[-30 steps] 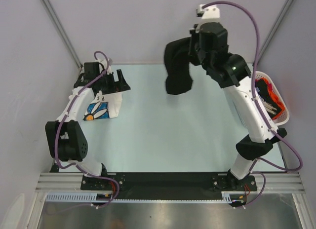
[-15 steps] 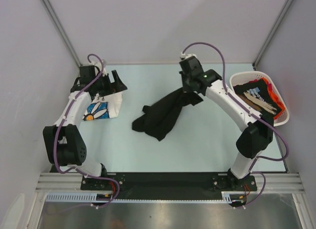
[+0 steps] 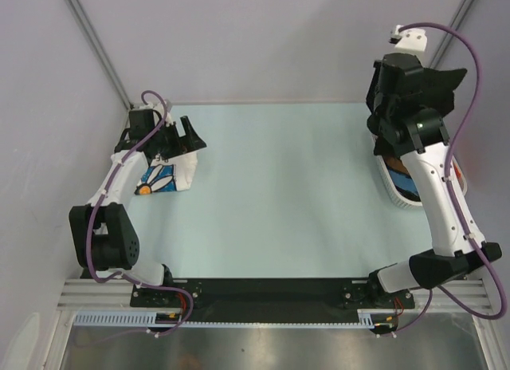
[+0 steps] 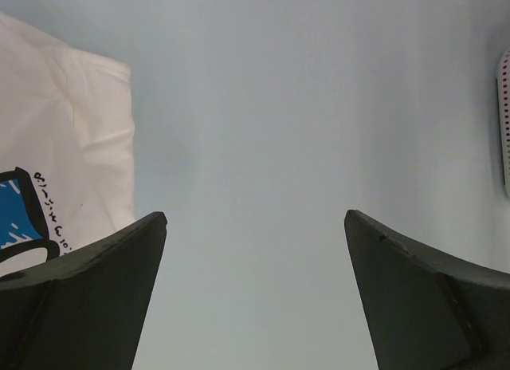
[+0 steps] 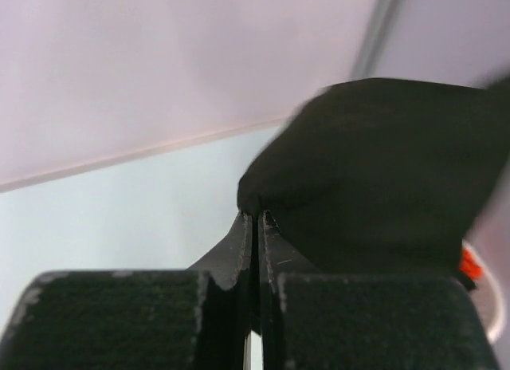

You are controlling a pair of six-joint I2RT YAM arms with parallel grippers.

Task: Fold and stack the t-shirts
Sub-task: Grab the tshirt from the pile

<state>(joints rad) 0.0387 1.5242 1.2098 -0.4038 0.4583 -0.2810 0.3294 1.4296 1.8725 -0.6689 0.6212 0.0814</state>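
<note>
My right gripper point(image 3: 414, 107) is raised high at the right, over the basket, and is shut on a bunch of the black t-shirt point(image 3: 445, 81). In the right wrist view the jaws point(image 5: 256, 214) pinch a fold of that black cloth point(image 5: 382, 171), which bulges up and to the right. The white t-shirt with the blue and orange flower print point(image 3: 163, 177) lies folded at the far left. My left gripper point(image 3: 187, 139) hovers open and empty at its far edge. The left wrist view shows the white shirt point(image 4: 64, 139) left of the open fingers point(image 4: 103, 290).
The white slotted basket point(image 3: 392, 179) stands at the right edge, mostly hidden under my right arm, with blue and orange cloth point(image 3: 405, 185) in it. Its rim shows in the left wrist view point(image 4: 504, 123). Walls close in at the back and sides.
Half a second ago the black shirt hung mid-table from my right gripper; now the right arm is lifted at the right over the basket with the black cloth. The left arm barely moved.
</note>
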